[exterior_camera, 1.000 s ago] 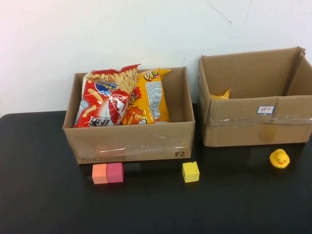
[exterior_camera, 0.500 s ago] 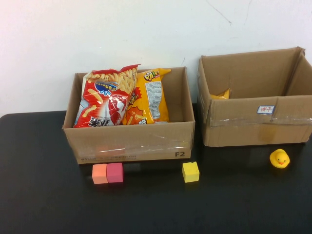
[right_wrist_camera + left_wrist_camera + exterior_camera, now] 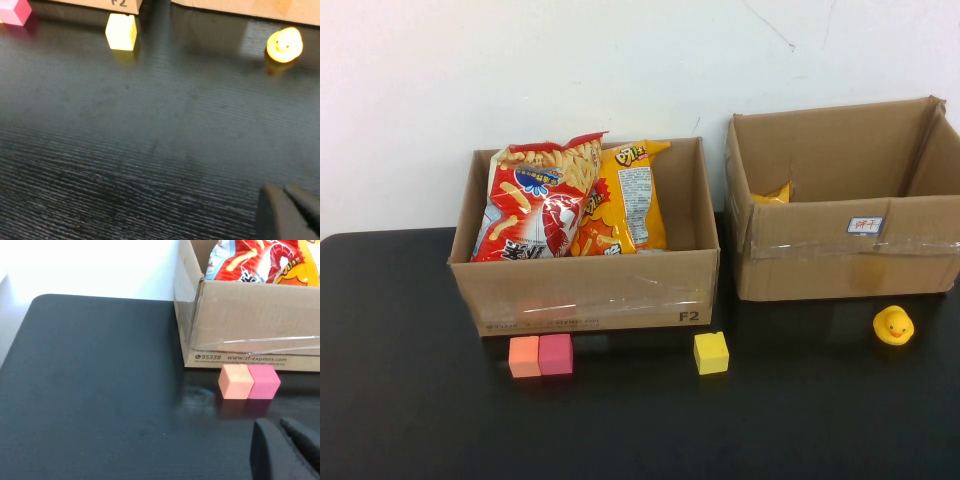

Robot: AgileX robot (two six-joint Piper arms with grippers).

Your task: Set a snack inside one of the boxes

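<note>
A red snack bag [image 3: 535, 200] and an orange snack bag [image 3: 625, 200] stand in the left cardboard box [image 3: 590, 290]. The tip of another orange bag [image 3: 775, 193] shows inside the right cardboard box [image 3: 850, 260]. Neither arm shows in the high view. In the left wrist view my left gripper [image 3: 280, 424] is shut and empty, low over the table in front of the left box [image 3: 250, 330], with the red bag [image 3: 255, 260] showing inside it. In the right wrist view my right gripper [image 3: 283, 189] is shut and empty over bare table.
An orange cube [image 3: 524, 356] and a pink cube [image 3: 556, 353] sit in front of the left box. A yellow cube [image 3: 711, 352] sits near its right corner. A yellow rubber duck [image 3: 893, 325] sits before the right box. The tabletop [image 3: 640, 430] is black.
</note>
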